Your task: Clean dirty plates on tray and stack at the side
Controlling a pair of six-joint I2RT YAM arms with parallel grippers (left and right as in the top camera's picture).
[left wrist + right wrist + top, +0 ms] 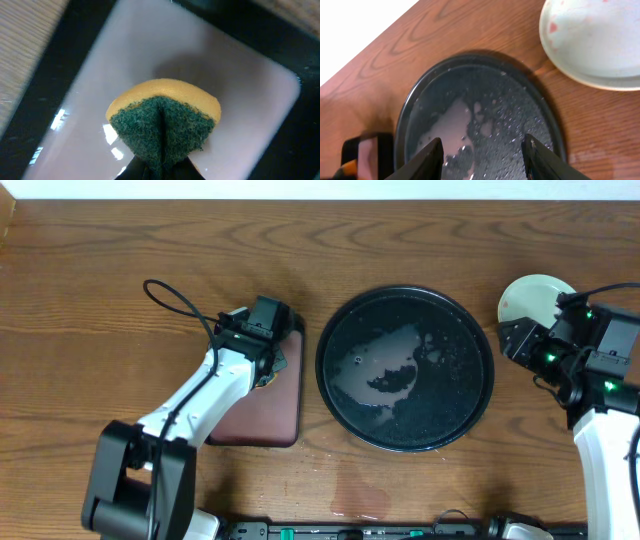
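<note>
Smeared plate (595, 40) beside open right gripper (482, 162), wet tray (485, 100) ahead

The table (100, 300) is dark-brown wood with bold grain and a soft satin sheen. The black tray (465, 330) is glossy, beaded with droplets and filmed with water. The mint plate (528, 295), far right, looks smooth and glazed, with reddish smears on it. The sponge (165, 120) pairs soft yellow foam with a rough, fibrous green scouring face. The maroon tray (225, 85) beneath it is smooth and shiny. The left arm's shell (200, 395) is smooth white plastic.
</note>
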